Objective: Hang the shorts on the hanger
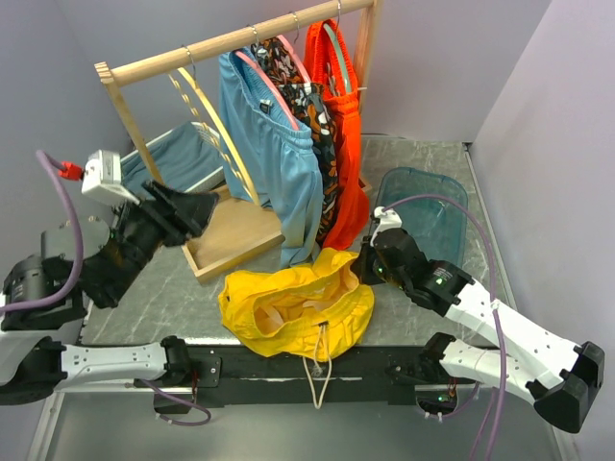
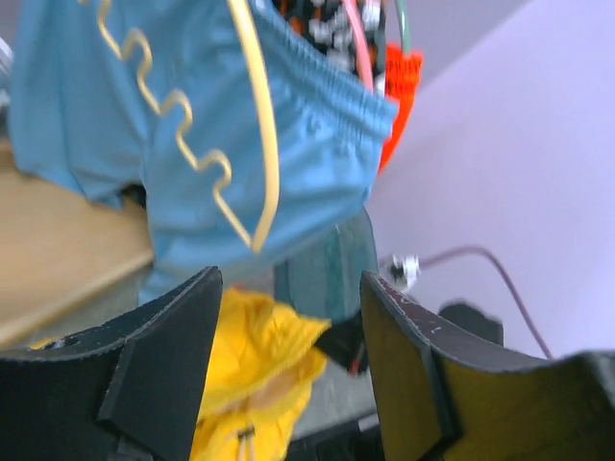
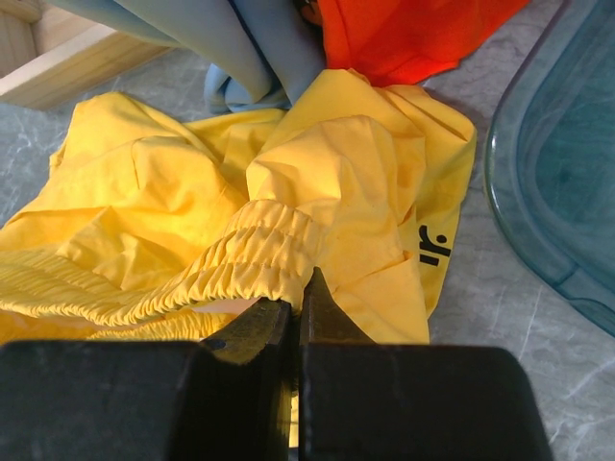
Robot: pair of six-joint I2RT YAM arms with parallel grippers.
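Pinching shorts point(image 1: 296, 305) w/ right gripper point(image 1: 363, 264); left gripper point(image 1: 211, 205) spread wide, empty.
Top cam: shows shorts crumpled on table point(image 1: 144, 298) by near edge, drawstring point(image 1: 317, 370) dangling over it; hanger point(image 1: 234, 149) on rack point(image 1: 231, 38), beside light blue shorts point(image 1: 274, 144). L wrist cam: shows fingers point(image 2: 154, 375) far apart, hanger against blue fabric. R wrist cam: shows jaws clamped on elastic waistband point(image 3: 259, 250), teal bin point(image 3: 567, 144) to the right.

The shorts point(image 1: 293, 303) are matt yellow cloth, creased, with a ribbed elastic waistband. The hanger point(image 2: 272, 134) is smooth pale plastic. The bin point(image 1: 437, 226) is glossy translucent teal plastic. The table point(image 1: 183, 293) looks matt, grey and marbled.
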